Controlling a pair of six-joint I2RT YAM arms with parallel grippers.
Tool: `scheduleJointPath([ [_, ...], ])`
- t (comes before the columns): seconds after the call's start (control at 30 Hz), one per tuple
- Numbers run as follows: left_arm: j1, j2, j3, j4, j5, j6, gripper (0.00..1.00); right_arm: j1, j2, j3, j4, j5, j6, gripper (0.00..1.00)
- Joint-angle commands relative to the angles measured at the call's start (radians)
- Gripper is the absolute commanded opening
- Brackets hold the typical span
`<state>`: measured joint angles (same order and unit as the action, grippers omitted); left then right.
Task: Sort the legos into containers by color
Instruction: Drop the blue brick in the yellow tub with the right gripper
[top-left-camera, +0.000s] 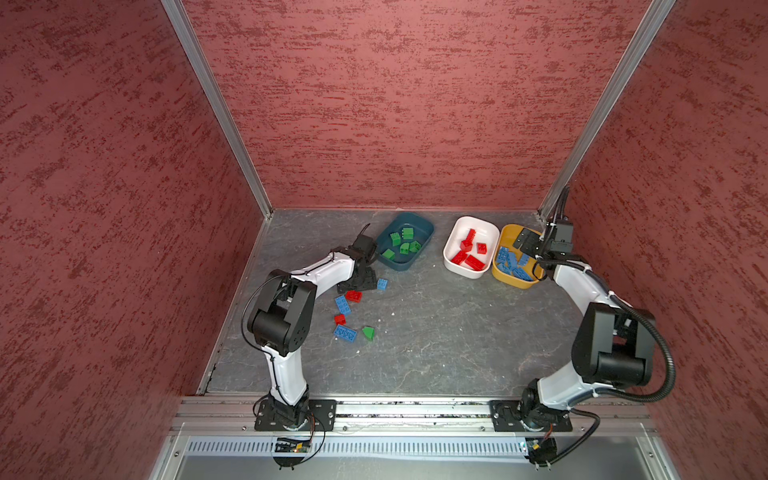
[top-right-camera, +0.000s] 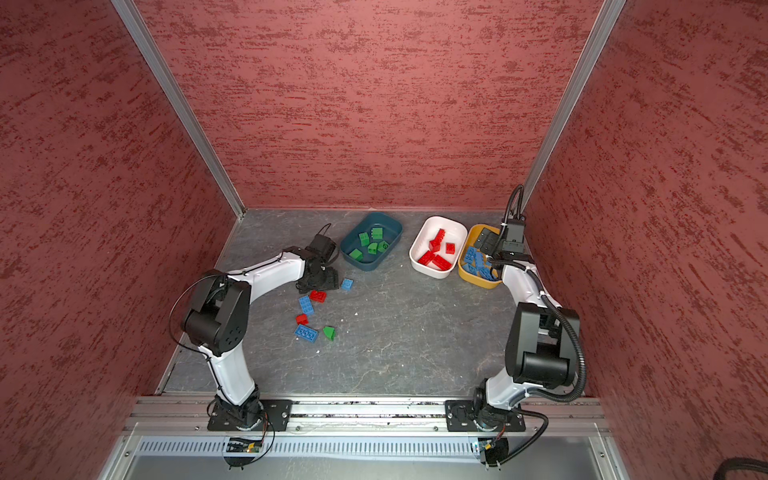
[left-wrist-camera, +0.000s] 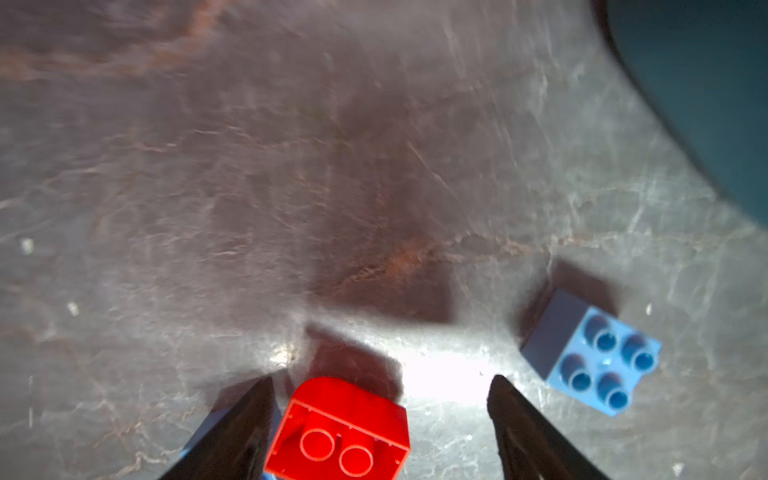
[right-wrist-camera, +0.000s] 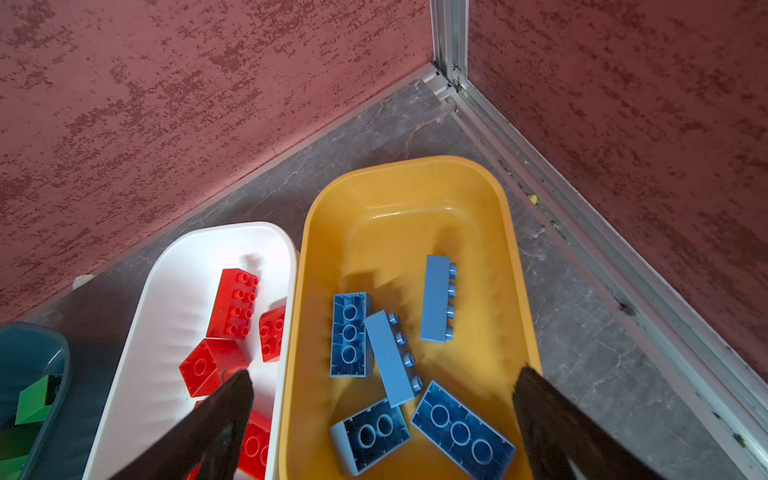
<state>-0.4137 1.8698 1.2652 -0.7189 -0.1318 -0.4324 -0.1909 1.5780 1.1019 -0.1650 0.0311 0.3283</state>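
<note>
My left gripper (top-left-camera: 360, 283) (left-wrist-camera: 381, 379) hangs low over the table, open, with a red lego (left-wrist-camera: 338, 428) (top-left-camera: 353, 296) lying studs-down between its fingers, close to one finger and apart from the other. A small blue lego (left-wrist-camera: 594, 353) (top-left-camera: 382, 284) lies beside it. My right gripper (top-left-camera: 525, 243) (right-wrist-camera: 384, 374) is open and empty above the yellow container (top-left-camera: 513, 282) (right-wrist-camera: 399, 216), which holds several blue legos (right-wrist-camera: 435, 303). The white container (top-left-camera: 461, 270) (right-wrist-camera: 187, 270) holds red legos (right-wrist-camera: 232, 303). The teal container (top-left-camera: 401, 266) holds green legos (top-left-camera: 395, 238).
Loose on the table nearer than the left gripper lie two blue legos (top-left-camera: 343, 304) (top-left-camera: 345, 333), a small red lego (top-left-camera: 340, 319) and a green wedge (top-left-camera: 368, 332). Red walls enclose the table on three sides; the yellow container sits near the back right corner.
</note>
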Motion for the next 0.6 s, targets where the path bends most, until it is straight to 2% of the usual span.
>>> scheduleJointPath([
  [0.0, -0.004, 0.039, 0.035, -0.049, 0.077, 0.105, 0.83, 0.003, -0.023, -0.014, 0.004, 0.022, -0.006, 0.99],
  [0.27, -0.066, 0.052, 0.051, -0.145, 0.077, 0.139, 0.79, 0.005, -0.022, -0.019, 0.014, 0.012, 0.004, 0.99],
  [0.57, -0.086, 0.097, 0.070, -0.151, 0.037, 0.106, 0.54, 0.009, -0.032, -0.031, 0.019, -0.011, 0.002, 0.99],
])
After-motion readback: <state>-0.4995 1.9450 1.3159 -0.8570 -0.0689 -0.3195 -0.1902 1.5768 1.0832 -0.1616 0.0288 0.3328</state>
